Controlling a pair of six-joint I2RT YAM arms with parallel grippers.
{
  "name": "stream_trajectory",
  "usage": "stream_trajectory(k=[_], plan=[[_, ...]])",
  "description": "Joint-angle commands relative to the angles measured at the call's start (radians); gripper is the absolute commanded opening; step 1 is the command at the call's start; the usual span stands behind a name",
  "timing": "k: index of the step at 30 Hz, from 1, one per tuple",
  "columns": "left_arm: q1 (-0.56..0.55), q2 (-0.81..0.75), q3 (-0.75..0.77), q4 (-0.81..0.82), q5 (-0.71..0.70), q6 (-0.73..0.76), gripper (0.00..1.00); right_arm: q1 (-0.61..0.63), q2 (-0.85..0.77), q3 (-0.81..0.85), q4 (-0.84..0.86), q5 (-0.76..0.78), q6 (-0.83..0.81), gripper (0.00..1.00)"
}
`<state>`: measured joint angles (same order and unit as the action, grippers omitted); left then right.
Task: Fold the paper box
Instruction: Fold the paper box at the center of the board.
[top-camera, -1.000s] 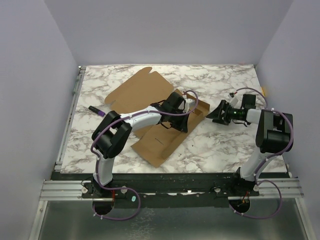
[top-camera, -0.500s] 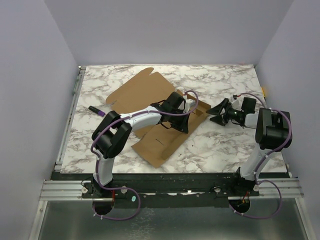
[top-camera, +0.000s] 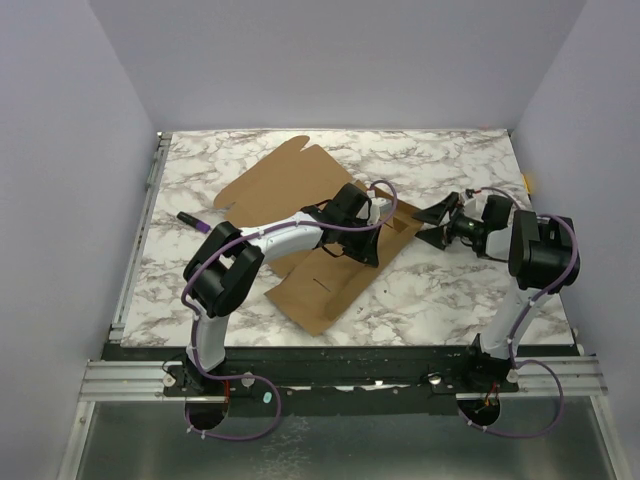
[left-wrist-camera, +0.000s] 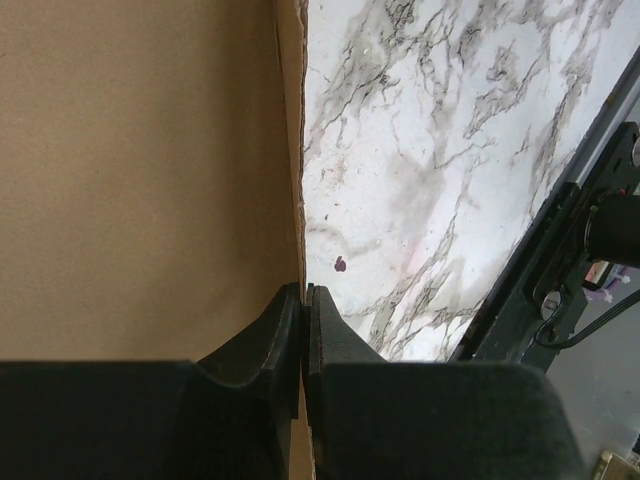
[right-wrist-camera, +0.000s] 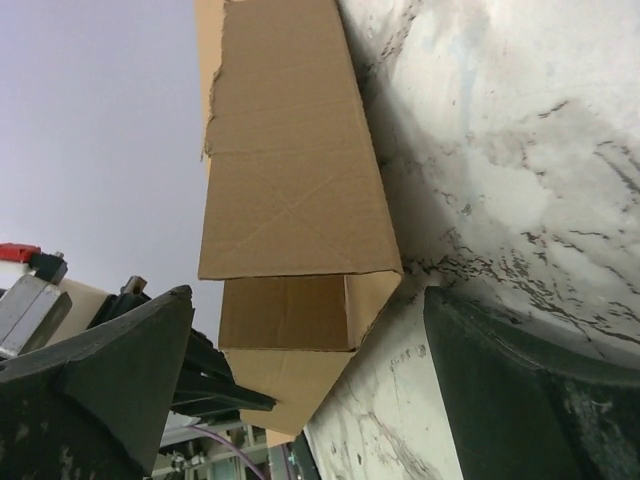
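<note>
Top external view: the paper box (top-camera: 290, 185) sprawls across the bench (top-camera: 450, 290), light, thin and crease-prone by my guess, best taken by flap edges, as the left gripper (left-wrist-camera: 305, 298) pinches one while the right gripper (top-camera: 435, 226) gapes alongside.

white-and-black twin arms, purple wiring

the left arm (top-camera: 275, 238) and right arm (top-camera: 540, 258) pair white shells with chunky black joint housings. thin purple cables (top-camera: 240, 437) loop along both. the matte black fingers (left-wrist-camera: 255, 350) have narrow, tapered tips.
</note>
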<state>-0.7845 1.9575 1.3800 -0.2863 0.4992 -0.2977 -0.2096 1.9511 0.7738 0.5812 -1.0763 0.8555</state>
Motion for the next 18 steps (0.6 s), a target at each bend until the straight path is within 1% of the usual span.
stream_trajectory(k=[1,2,4,7,9,10,12,15,18], plan=[[-0.001,-0.012,0.032,0.033,0.049,-0.011,0.03,0.001,0.025,-0.038,0.188,-0.08,0.107,1.0],[-0.002,-0.009,0.033,0.034,0.053,-0.012,0.03,0.007,0.025,-0.039,0.216,-0.093,0.117,1.0],[-0.002,-0.002,0.035,0.037,0.056,-0.013,0.03,0.018,0.022,-0.027,0.186,-0.098,0.089,1.0],[-0.002,0.006,0.038,0.041,0.057,-0.015,0.03,0.041,-0.008,-0.021,0.156,-0.09,0.047,0.96],[-0.002,0.011,0.039,0.043,0.055,-0.015,0.03,0.045,-0.035,-0.01,0.115,-0.077,-0.012,0.94],[-0.002,0.029,0.041,0.044,0.059,-0.012,0.03,0.053,-0.09,0.014,0.002,-0.038,-0.134,0.91],[-0.002,0.037,0.043,0.043,0.06,-0.011,0.03,0.064,-0.118,0.026,-0.065,-0.007,-0.214,0.89],[-0.002,0.046,0.044,0.044,0.066,-0.009,0.03,0.077,-0.147,0.043,-0.131,0.033,-0.3,0.86],[-0.002,0.047,0.037,0.043,0.068,-0.01,0.03,0.085,-0.156,0.056,-0.167,0.057,-0.354,0.84]])
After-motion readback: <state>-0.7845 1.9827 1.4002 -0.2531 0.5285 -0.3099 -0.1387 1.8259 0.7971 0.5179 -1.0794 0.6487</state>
